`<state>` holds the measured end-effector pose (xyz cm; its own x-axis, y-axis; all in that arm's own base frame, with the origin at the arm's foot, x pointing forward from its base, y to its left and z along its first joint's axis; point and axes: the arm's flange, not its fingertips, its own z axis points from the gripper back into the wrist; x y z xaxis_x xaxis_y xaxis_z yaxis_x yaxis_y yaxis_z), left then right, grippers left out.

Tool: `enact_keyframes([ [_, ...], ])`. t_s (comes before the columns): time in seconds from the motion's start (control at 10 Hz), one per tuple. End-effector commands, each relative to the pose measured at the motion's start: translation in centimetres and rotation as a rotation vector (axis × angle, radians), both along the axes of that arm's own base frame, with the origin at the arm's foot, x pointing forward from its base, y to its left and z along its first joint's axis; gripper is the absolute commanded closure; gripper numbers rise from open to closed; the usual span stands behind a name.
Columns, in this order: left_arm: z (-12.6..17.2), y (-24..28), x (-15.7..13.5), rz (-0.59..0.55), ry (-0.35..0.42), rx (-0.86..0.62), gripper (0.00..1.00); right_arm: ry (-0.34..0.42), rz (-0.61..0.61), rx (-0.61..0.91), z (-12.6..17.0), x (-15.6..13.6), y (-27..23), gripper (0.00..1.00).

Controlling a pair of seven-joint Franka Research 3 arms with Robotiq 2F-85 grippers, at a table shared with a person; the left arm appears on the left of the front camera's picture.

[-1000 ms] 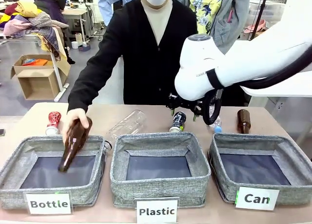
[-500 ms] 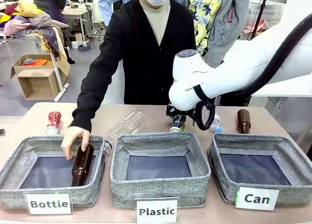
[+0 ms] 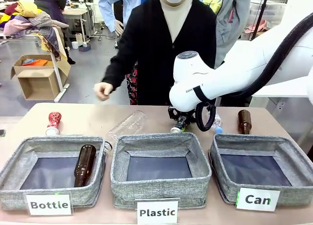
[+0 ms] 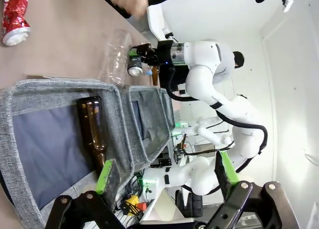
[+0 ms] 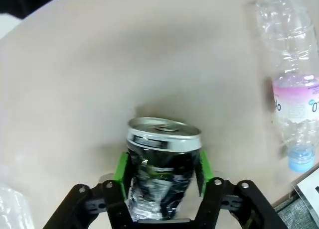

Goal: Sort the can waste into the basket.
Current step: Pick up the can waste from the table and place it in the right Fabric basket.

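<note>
**Got the black can, basket is off to my right**

Front view first. My right gripper (image 3: pixel 181 122) is clamped on the black can (image 3: pixel 178 123) at the far side of the table (image 3: pixel 93 118), behind the back rim of the middle "Plastic" bin (image 3: pixel 160 183). The can sits tilted, silver end down by the tabletop. I can't tell if it's touching or just off it. The Can basket (image 3: pixel 293 185) is the next bin to my right and nearer to me than the can, so I reckon the move is lift, swing right, pull back. A brown bottle (image 3: pixel 244 121) lies just behind that basket's far rim, and I'd want to clear it. The red can (image 3: pixel 53 123) is way over on my left, behind the "Bottle" bin (image 3: pixel 14 188). The person's hand (image 3: pixel 103 90) is up off the table.

Left wrist view. My left gripper (image 4: pixel 165 171) is spread wide with nothing in it, hanging over the "Bottle" bin side. The red can is at the top corner here, so that arm looks like the nearer one for it.

Right wrist view. The green pads (image 5: pixel 121 170) squeeze the crumpled black body from both sides. The can's long axis runs straight along my fingers, silver top pointing away from me. A plastic water bottle (image 5: pixel 291 104) lies well apart on the table.
</note>
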<state>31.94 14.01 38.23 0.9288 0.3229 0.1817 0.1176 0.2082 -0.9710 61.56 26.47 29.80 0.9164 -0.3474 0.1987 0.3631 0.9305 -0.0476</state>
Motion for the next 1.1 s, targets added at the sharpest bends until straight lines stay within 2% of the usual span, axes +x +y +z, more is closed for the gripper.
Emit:
enact_keyframes([
  [0.0,0.3,1.0,0.1,-0.025,0.022,-0.132,0.0,0.003,-0.03,-0.007,0.1,0.6,0.2,1.0],
  [0.1,0.6,1.9,0.3,-0.021,0.061,-0.327,0.0,0.011,-0.033,-0.01,0.1,0.5,0.2,1.0],
  [0.2,0.5,1.9,0.4,-0.018,0.077,-0.35,0.0,0.016,-0.036,-0.009,0.1,0.6,0.0,1.0],
  [0.5,0.5,1.3,0.6,-0.02,0.08,-0.253,0.0,0.006,-0.038,0.001,1.3,0.3,-0.6,1.0],
  [0.6,0.4,0.9,0.3,-0.02,0.064,-0.159,0.0,-0.01,-0.022,0.012,3.1,-0.7,-1.0,1.0],
  [0.8,-0.3,-0.7,0.3,-0.019,0.018,0.215,0.0,-0.022,0.086,0.044,8.8,-4.0,-2.9,1.0],
  [1.0,-0.1,-1.5,0.6,-0.03,0.022,0.254,0.0,0.028,0.261,0.025,14.1,-8.5,-6.2,1.0],
])
